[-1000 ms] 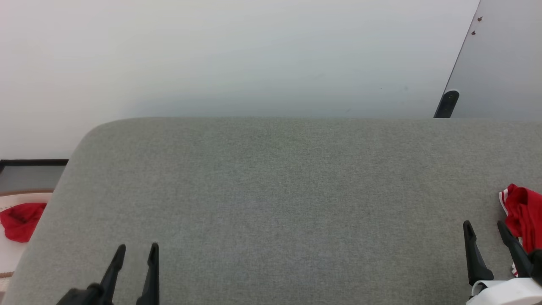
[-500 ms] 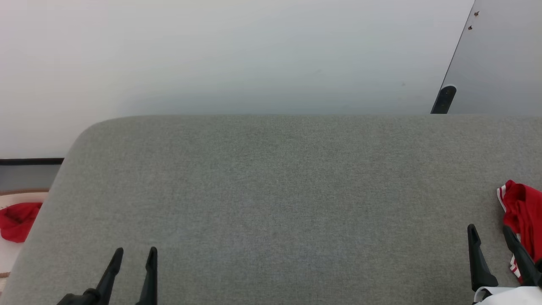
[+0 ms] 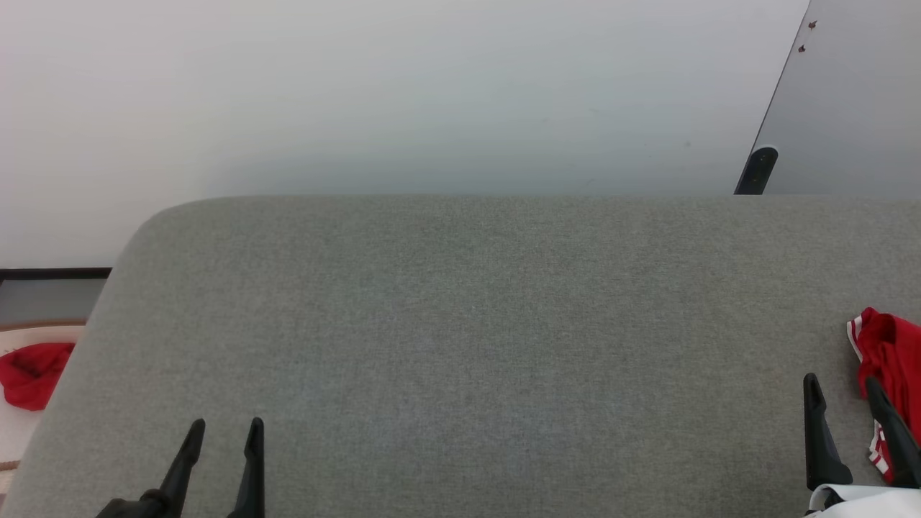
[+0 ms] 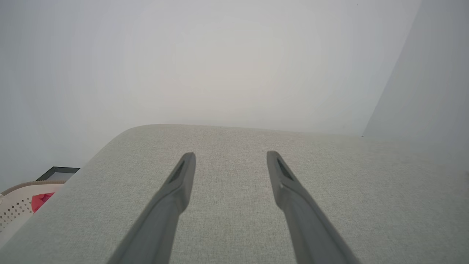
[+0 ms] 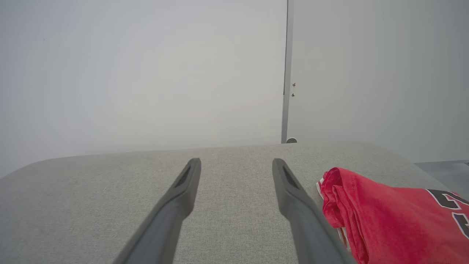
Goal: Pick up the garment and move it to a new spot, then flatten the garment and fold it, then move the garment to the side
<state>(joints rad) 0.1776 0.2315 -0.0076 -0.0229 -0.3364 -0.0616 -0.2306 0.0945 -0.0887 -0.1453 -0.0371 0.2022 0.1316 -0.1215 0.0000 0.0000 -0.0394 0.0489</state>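
Garment [image 3: 888, 352] folded at right edge of pad [image 3: 460, 324], just beside right gripper [image 3: 842, 380]. Left gripper [image 3: 225, 423] near-left. Both jaws released, empty.

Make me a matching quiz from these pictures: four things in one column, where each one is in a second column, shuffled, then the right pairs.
Things
1. soft red shirt with red-and-white stripe trim
2. plain red cloth scrap
3. left gripper
4. small black rounded piece

Places
A. past the far edge of the grey fabric surface, at the foot of the grey panel
B. at the surface's right end, beside the right gripper
C. off the surface's left edge
D. lower left of the head view, open over bare grey fabric

Pairs: 1-B, 2-C, 3-D, 4-A
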